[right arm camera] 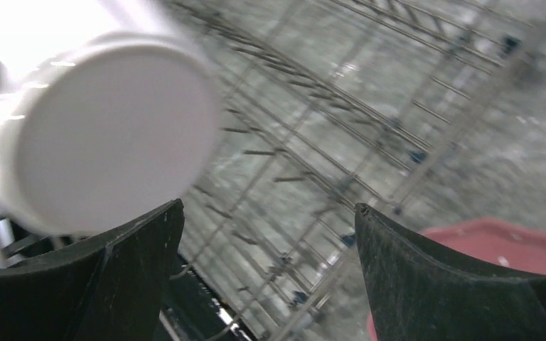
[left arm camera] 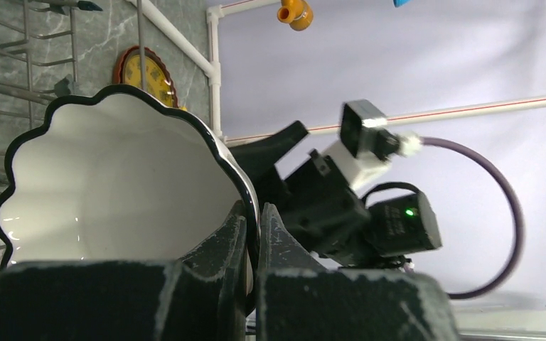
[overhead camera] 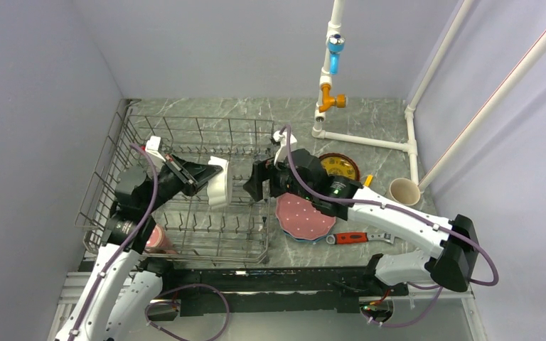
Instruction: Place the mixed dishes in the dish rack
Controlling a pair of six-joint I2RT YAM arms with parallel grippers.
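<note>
Lower white scalloped bowl (overhead camera: 218, 183) on edge between tines of dish rack (overhead camera: 185, 129). Hold tilt steady, let go only once seated. Left gripper (left arm camera: 252, 217) clamped on bowl rim, carrying it above rack interior. Right gripper (right arm camera: 266, 213) spread wide, empty, just beside bowl base. No visible contact.

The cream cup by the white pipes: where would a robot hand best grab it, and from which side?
Probably by the rim, coming straight down from above. The cream cup stands upright with its open mouth up, so one finger can slip inside and one outside the wall. No handle shows. The right gripper, open now, belongs to the nearer arm.
</note>
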